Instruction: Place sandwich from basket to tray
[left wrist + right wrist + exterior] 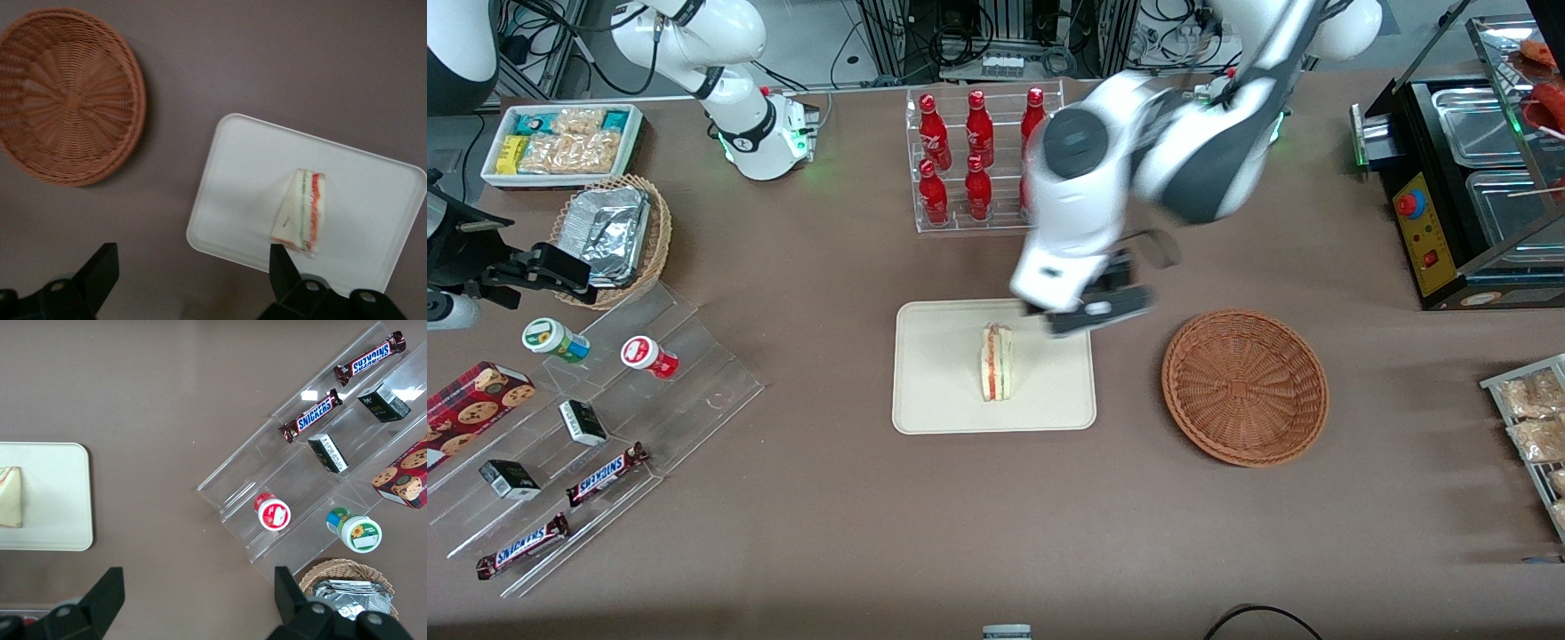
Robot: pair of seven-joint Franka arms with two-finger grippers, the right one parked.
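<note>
The sandwich (997, 362) lies on the cream tray (943, 382), its pink and green filling showing along the cut edge. The reddish-brown basket (1245, 387) stands empty beside the tray, toward the working arm's end of the table. My left gripper (1096, 311) hangs open and empty above the tray's corner nearest the basket, farther from the front camera than the sandwich. The left wrist view shows the gripper (192, 270) with its fingers wide apart over the table, plus the sandwich (301, 212), the tray (240, 180) and the basket (67, 93). The right wrist view shows the tray (53, 500) and the sandwich (10, 497).
A rack of red bottles (978, 160) stands farther from the camera than the tray. A clear stepped shelf (694, 391) with snacks, a tan basket of foil trays (614, 236) and a white snack bin (560, 142) lie toward the parked arm's end. A black food warmer (1467, 178) stands toward the working arm's end.
</note>
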